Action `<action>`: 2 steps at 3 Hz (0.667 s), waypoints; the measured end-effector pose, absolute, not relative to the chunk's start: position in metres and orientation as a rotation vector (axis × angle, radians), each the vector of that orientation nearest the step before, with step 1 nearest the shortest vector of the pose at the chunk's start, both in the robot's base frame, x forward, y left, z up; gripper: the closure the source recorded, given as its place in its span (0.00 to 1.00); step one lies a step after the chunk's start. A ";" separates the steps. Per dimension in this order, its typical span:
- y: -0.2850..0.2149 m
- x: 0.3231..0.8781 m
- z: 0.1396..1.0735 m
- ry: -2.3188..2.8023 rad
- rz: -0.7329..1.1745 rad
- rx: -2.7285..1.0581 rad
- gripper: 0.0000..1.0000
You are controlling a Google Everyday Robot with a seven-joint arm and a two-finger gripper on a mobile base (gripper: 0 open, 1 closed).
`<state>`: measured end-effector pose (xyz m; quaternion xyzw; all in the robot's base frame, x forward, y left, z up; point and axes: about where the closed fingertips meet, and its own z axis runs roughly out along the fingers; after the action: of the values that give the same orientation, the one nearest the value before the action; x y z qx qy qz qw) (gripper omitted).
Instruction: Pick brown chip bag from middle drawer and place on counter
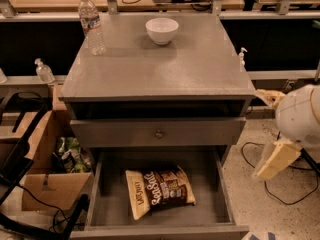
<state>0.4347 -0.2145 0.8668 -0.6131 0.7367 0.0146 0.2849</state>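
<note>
The crinkly dark-brown and cream chip bag [160, 190] lay flat on the floor of the wide grey wooden middle drawer [202, 165], which stood open at the bottom of the cabinet. The bag was a little left of the drawer's centre, its cream end toward the front left corner, and it touched neither side wall. Above the open drawer was a closed grey drawer front with a small round knob [159, 133], and above that an open dark slot under the top. The broad flat grey desk [170, 71] formed the top of the cabinet. A white round bowl [162, 30] stood near its back edge, and a clear plastic water bottle [92, 25] stood upright at the back left corner, well apart from the bowl. The hand [274, 160], a cream-coloured part under a white rounded arm shell, hung at the right side of the view, beside the cabinet and above the speckled floor [260, 209], away from the bag and the drawer; I could not tell if it was spread or pressed together, and it held nothing that I could see. Left of the cabinet stood a brown cardboard box [52, 190] with small green packets [67, 151] inside it.
</note>
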 end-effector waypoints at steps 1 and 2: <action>-0.229 0.460 0.839 1.919 0.020 -1.610 0.00; -0.229 0.464 0.838 1.917 0.023 -1.614 0.00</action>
<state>0.4636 -0.2288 0.8376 -0.6118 0.7266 0.0089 0.3124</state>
